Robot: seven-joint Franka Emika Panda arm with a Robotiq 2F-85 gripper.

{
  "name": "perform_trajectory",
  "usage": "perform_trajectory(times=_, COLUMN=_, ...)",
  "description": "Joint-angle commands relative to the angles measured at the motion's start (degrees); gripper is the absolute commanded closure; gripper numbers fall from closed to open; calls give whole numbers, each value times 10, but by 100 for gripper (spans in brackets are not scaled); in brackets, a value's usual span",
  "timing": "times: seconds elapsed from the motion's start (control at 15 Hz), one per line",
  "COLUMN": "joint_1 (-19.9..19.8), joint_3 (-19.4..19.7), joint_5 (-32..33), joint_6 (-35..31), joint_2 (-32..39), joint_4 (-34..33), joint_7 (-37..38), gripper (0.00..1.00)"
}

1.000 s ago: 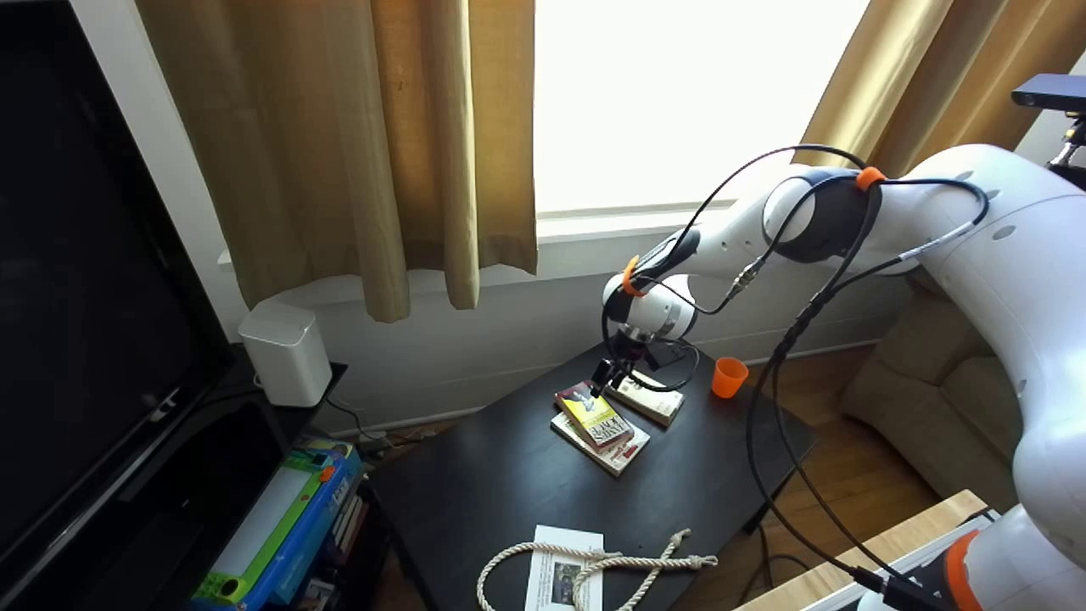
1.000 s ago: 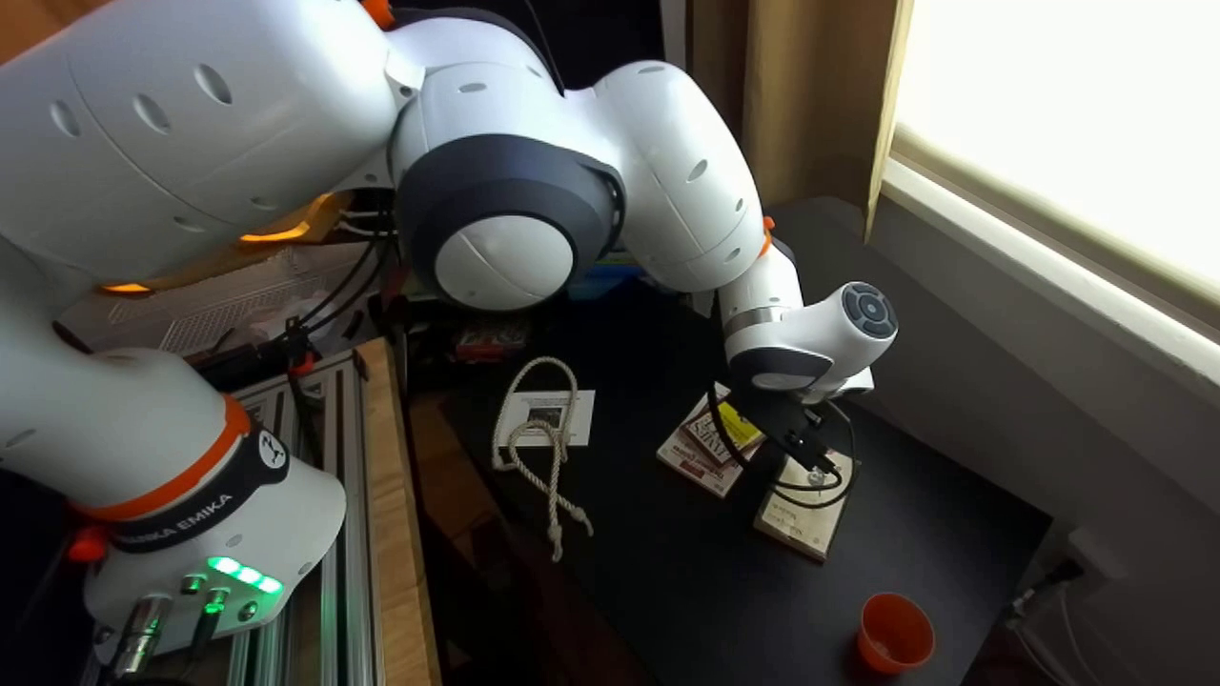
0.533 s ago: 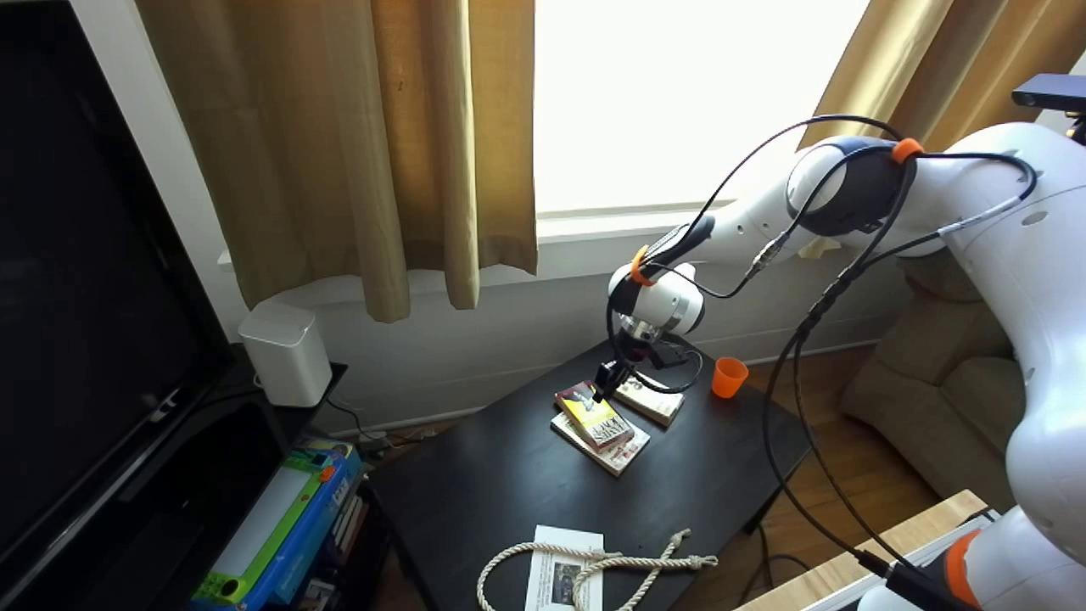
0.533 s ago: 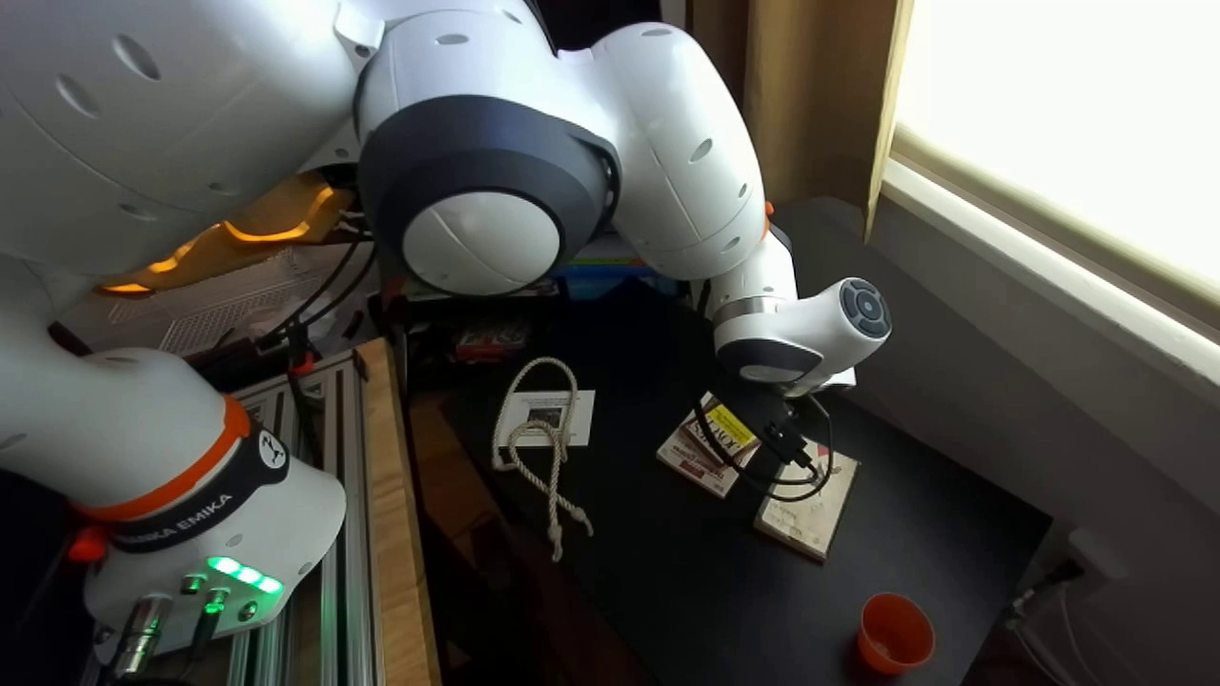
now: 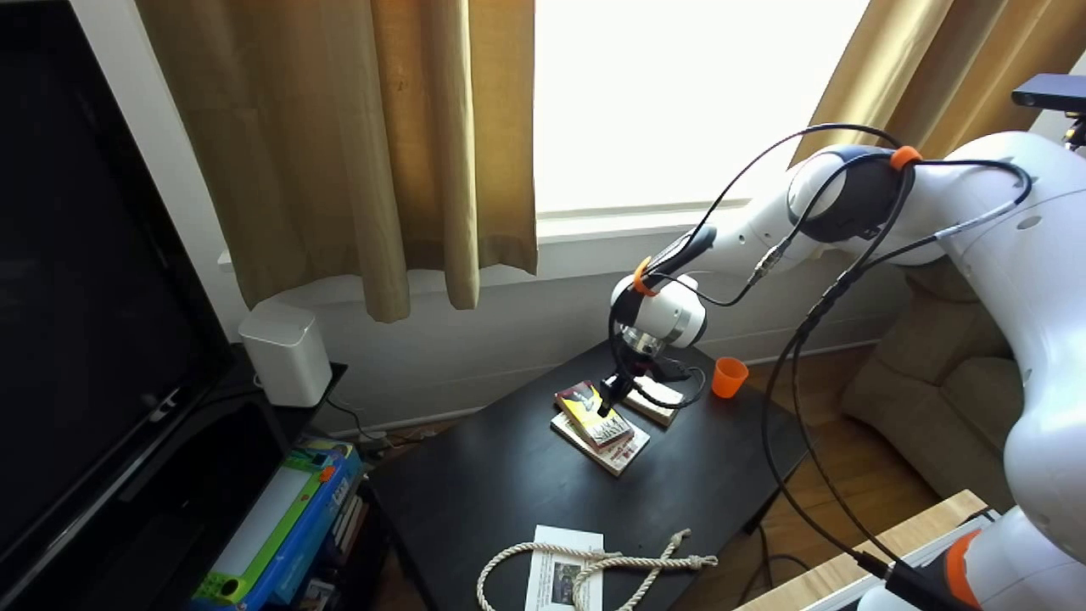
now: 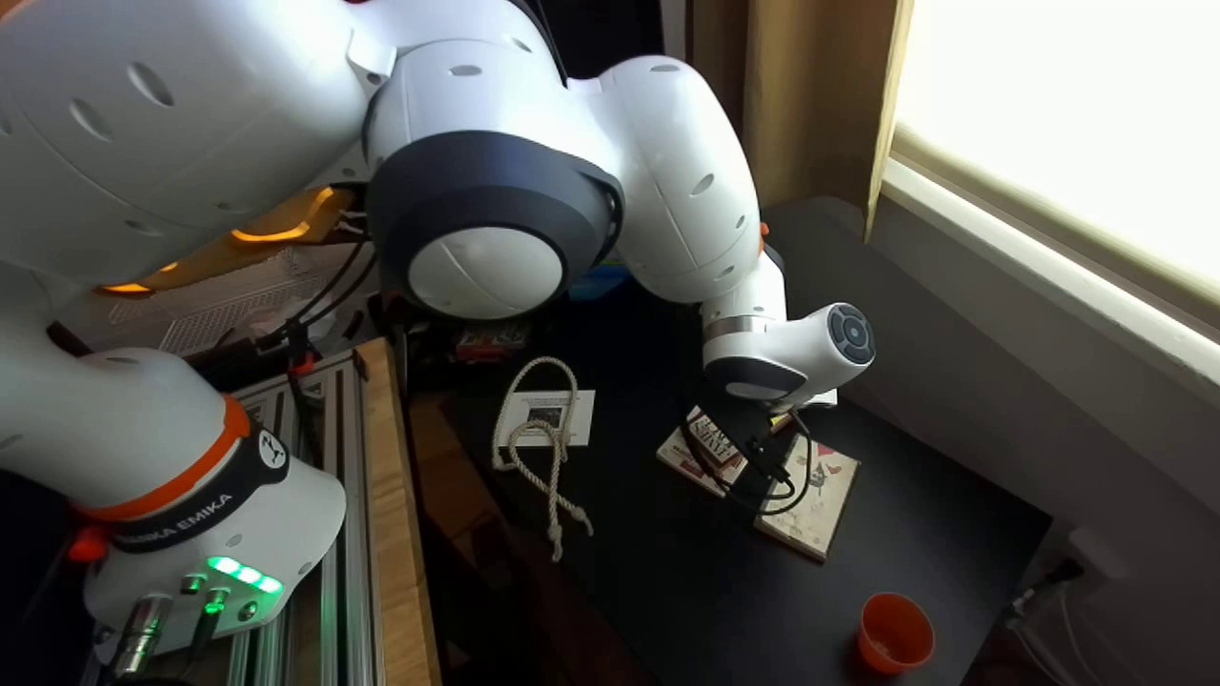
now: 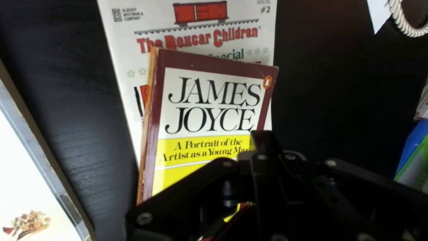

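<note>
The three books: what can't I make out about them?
James Joyce book: lower cover hidden behind the gripper, wrist view.
Boxcar Children book: partly covered by the James Joyce book, wrist view.
Pale book: cut off by the wrist view's left edge.
Whether the gripper touches the James Joyce book: too small and dark, both exterior views.

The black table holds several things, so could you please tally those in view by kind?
Books: 3 (James Joyce book, Boxcar Children book, cream book)
Orange cup: 1
Off-white rope: 1
Printed sheet: 1
Total: 6
</note>
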State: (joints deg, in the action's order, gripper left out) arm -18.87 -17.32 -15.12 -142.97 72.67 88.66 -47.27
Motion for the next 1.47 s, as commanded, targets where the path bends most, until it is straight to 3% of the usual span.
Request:
perform_trajectory(times=0.0, joint_1=-7, joint_3=-11, joint_5=-9, joint_6=-29, joint_2=22, joint_4=1, joint_7=8, gripper=100)
perform_trajectory(times=0.33, joint_1=-15, joint_3=-34, joint_5=-22, joint_6=-63, joint_2=50, joint_4=-3, joint_7=13, gripper=100)
perform_trajectory(times=0.8, joint_1=4, joint_3=-15, joint_5=-1, joint_6=-64, joint_2=66, joint_4=-11, joint_7=39, gripper=100)
perform_trajectory(times=1.4, joint_1=17, joint_3=7, joint_5=30, joint_6=-4, joint_2=50, joint_4=-4, joint_7=72, gripper=100)
